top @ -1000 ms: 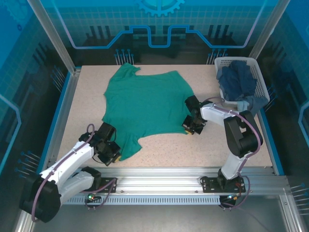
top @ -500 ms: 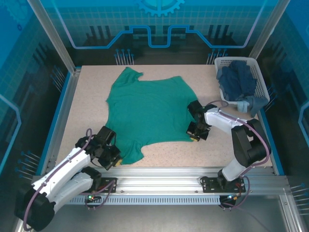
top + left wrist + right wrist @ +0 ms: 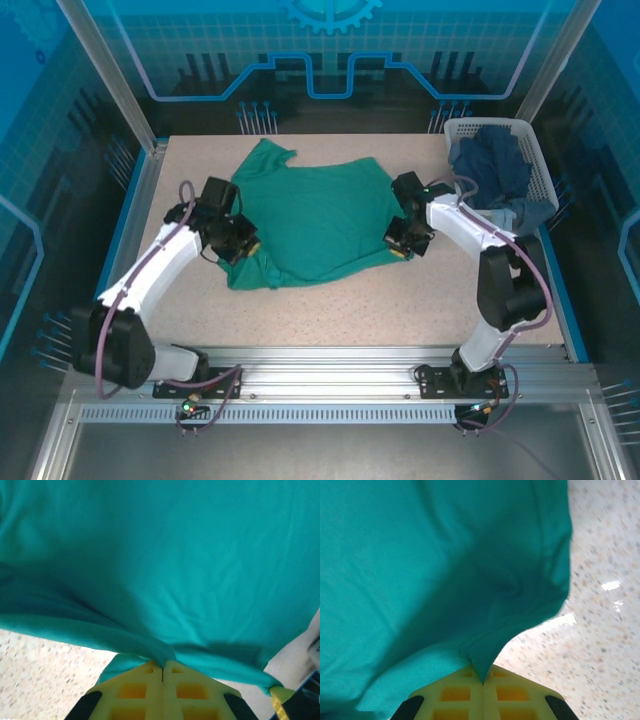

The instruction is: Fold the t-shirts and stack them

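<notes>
Shirt (image 3: 315,215), the teal one, lies spread in the middle of the table (image 3: 400,310), collar at the left side, near edge gathered up at the sleeve and the hem corner. My left gripper (image 3: 241,246) is clamped on the near sleeve, my right gripper (image 3: 401,243) on the near hem corner. At each wrist the yellow fingers (image 3: 135,690) meet with cloth pinched between them. I judge this the first fold, near side over to far side. Next I should carry both ends level to the far side, lay them on the far sleeve and the far hem corner, then let go. Navy shirts (image 3: 490,165) sit in the basket (image 3: 540,185) at the far right.
</notes>
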Robot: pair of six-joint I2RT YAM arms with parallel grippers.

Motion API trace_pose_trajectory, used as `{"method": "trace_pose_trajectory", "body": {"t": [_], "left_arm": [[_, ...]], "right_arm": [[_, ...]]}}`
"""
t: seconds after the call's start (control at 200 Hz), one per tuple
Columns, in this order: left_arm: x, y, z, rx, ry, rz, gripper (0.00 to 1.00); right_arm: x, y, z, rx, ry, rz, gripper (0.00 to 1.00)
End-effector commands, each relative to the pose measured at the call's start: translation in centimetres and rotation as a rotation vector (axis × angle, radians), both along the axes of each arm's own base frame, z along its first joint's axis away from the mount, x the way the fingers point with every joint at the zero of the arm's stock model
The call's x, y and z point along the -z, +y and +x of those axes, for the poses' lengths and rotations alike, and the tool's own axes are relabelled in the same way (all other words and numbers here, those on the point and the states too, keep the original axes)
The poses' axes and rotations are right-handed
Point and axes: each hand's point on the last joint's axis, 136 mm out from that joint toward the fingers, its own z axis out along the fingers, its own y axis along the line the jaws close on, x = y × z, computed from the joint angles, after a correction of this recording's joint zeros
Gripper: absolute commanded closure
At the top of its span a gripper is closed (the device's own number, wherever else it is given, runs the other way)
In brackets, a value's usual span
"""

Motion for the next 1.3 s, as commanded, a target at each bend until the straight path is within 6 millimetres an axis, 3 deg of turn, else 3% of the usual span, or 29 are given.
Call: {"method": "trace_pose_trajectory", "body": {"t": [0.0,0.29,0.525,0.69,0.97,1.295], "left_arm": [[-0.8,0.6,2.8,0.054,-0.046,0.018,1.0],[-0.3,2.1,7.3,0.059,-0.059,0.054,1.0],[0.6,2.9,8.9,0.061,-0.049,0.076,1.0],[0.0,2.5,10.4,0.088,-0.094,0.065,1.0],[-1.9,1.8,13.9,0.138,-0.16,0.058,1.0],[-0.4,1.8,15.4,0.173,-0.119,0.083,1.0]], "right_arm": [[-0.2,0.4,1.1,-0.014,0.032,0.016,1.0],[0.1,-0.2,4.2,0.033,0.038,-0.006,1.0],[1.2,-0.4,5.9,0.058,0.062,-0.003,1.0],[1.0,-0.4,7.1,0.061,0.06,-0.011,1.0],[0.9,-0.5,7.3,0.083,0.073,-0.022,1.0],[1.2,-0.7,8.0,0.105,0.075,-0.023,1.0]]}}
